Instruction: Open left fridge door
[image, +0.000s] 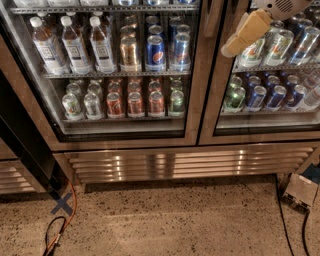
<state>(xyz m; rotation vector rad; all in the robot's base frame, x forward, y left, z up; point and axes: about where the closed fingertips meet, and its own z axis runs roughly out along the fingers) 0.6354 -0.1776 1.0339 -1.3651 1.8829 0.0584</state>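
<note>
The left fridge door (125, 142) is a tall glass door in a bronze-steel frame, and it stands closed. Through its glass show white-capped bottles (75, 44), Pepsi cans (155, 52) and red cans (135, 103). My gripper (247, 33) is at the top right, tan and pointing down-left. It hangs in front of the left edge of the right glass door (272, 131), just right of the frame strip between the two doors. The right door shows green, blue and silver cans.
A slatted steel grille (190, 164) runs under both doors. A dark slanted panel (25, 150) stands at the left. An orange cable (70, 215) and a blue tape cross (62, 204) lie on the speckled floor. A box (300, 192) and black cables (280, 210) are at the right.
</note>
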